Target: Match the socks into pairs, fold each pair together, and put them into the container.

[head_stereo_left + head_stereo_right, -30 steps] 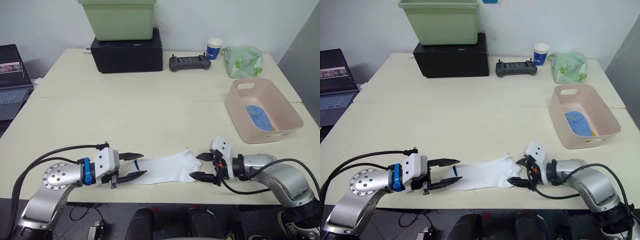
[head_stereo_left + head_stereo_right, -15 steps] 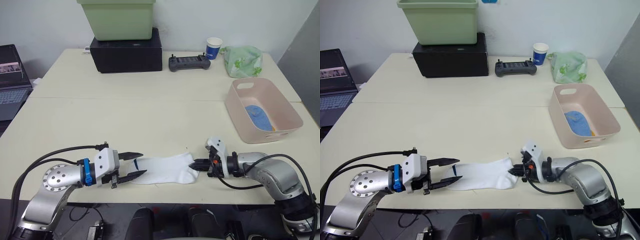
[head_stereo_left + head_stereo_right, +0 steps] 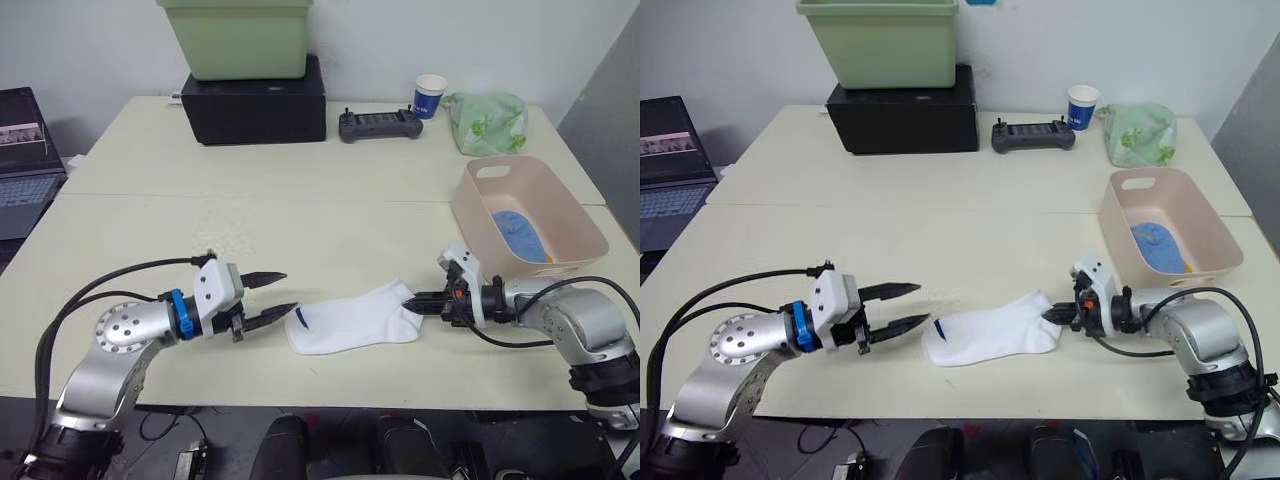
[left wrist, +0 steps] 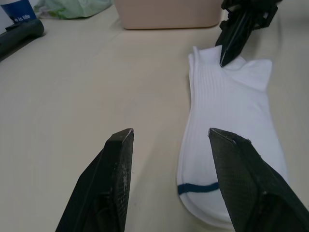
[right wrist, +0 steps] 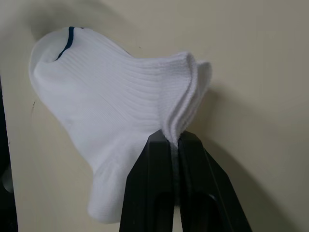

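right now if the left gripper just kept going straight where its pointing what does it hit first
Most likely the white sock. The left gripper is open and aims along the table toward its dark-striped toe end, with only bare table between. Depth is hard to judge, so the fingers might pass just over it.

Both arms are chunky brushed-silver metal with round screw-dotted joints and black cables looping off, each ending in a white block and a black two-finger hand, left hand (image 3: 892, 309) blue-ringed, right hand (image 3: 1053, 315) orange-marked.
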`<state>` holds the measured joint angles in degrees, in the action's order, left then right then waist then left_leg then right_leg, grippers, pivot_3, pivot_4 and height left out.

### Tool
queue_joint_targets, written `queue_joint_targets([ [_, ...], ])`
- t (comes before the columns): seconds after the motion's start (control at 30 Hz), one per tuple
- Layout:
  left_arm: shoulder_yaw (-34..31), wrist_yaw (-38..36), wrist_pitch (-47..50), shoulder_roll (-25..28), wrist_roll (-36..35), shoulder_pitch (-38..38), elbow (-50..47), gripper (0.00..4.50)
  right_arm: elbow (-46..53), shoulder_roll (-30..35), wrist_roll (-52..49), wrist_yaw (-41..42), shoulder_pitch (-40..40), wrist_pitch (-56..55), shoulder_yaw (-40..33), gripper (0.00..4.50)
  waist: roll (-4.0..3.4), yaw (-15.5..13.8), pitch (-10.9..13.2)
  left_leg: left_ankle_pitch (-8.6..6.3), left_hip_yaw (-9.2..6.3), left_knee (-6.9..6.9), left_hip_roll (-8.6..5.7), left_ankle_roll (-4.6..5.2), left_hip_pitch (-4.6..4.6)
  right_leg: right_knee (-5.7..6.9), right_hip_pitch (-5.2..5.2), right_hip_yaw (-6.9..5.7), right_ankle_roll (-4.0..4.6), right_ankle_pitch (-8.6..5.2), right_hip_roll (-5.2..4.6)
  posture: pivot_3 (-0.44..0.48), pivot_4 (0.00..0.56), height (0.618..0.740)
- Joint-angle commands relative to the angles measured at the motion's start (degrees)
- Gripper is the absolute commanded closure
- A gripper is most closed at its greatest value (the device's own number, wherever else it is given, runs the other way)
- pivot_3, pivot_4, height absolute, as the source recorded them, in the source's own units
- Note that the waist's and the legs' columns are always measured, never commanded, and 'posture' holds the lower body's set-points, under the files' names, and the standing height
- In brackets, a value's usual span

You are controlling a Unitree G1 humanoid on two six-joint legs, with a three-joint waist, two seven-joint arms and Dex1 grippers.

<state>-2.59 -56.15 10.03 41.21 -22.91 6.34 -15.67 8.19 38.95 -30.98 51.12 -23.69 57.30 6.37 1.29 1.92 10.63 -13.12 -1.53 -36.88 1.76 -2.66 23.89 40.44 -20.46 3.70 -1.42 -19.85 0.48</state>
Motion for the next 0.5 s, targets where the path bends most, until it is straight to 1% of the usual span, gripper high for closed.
queue_joint_targets([
  [0.03,-0.36,1.40,2.75,-1.49,-1.99,3.33,-0.01,2.57,-1.09,-0.64,-0.58,-1.02,-1.81,-0.87,-3.11,4.50,0.00,-0.03,0.00,0.00,-0.01,0.00,0.00,0.00,0.00,0.00,0.00,-0.01,0.00,0.00,0.00,0.000,0.150,0.740],
  [0.13,-0.86,1.19,6.02,-2.05,-4.19,4.79,-0.31,3.53,-1.75,-0.09,-0.15,-0.40,-1.34,-1.12,-2.89,4.50,0.00,-0.02,0.00,0.00,0.01,-0.01,-0.01,0.00,0.01,0.00,0.00,0.02,0.00,0.00,0.00,0.000,0.150,0.740],
  [0.2,-0.22,0.08,7.97,-1.25,-5.00,4.71,-1.58,4.22,-1.90,0.35,-0.30,-0.45,-0.64,-0.47,-3.25,4.50,0.00,-0.01,0.00,0.00,0.00,-0.01,0.00,0.00,0.01,0.00,0.00,0.01,0.00,0.00,0.00,0.000,0.150,0.740],
  [0.23,0.13,-0.26,8.34,-1.01,-4.86,4.49,-2.03,4.46,-1.90,0.46,-0.53,-0.65,-0.29,-0.02,-3.70,4.50,0.00,-0.01,0.00,0.00,0.00,-0.01,0.00,0.00,0.01,0.00,0.00,0.01,0.00,0.00,0.00,0.000,0.150,0.740],
  [0.3,0.57,-0.26,8.01,-1.04,-3.64,4.23,-1.71,4.46,-1.87,0.36,-0.90,-1.27,0.30,0.66,-4.61,4.50,0.00,-0.03,0.00,0.00,0.00,-0.01,0.00,0.00,0.01,0.00,0.00,0.00,0.00,0.00,0.00,0.000,0.150,0.740],
  [0.37,1.43,1.01,9.71,-1.09,-2.24,4.02,-0.61,4.46,-1.63,0.49,-0.73,-1.55,1.39,0.40,-5.28,4.50,0.00,-0.05,0.00,0.00,0.00,-0.01,-0.02,0.00,0.01,0.00,0.01,0.01,0.00,0.00,-0.01,0.000,0.150,0.740],
  [0.43,1.47,4.49,15.67,-2.58,-3.64,3.63,-0.12,4.46,-1.08,0.17,-0.79,-1.83,2.16,0.52,-5.64,4.50,0.00,-0.04,0.00,0.00,0.00,-0.02,-0.02,0.00,0.00,-0.01,0.03,0.02,0.00,0.00,-0.01,0.000,0.150,0.740],
  [0.5,1.58,7.01,19.44,-4.26,-4.61,2.93,-0.40,4.46,-0.39,-0.12,-0.79,-2.02,2.72,0.53,-5.60,4.50,0.00,-0.03,0.00,0.00,-0.01,-0.01,-0.02,0.00,0.01,-0.01,0.02,0.01,0.00,0.00,-0.01,0.000,0.150,0.740],
])
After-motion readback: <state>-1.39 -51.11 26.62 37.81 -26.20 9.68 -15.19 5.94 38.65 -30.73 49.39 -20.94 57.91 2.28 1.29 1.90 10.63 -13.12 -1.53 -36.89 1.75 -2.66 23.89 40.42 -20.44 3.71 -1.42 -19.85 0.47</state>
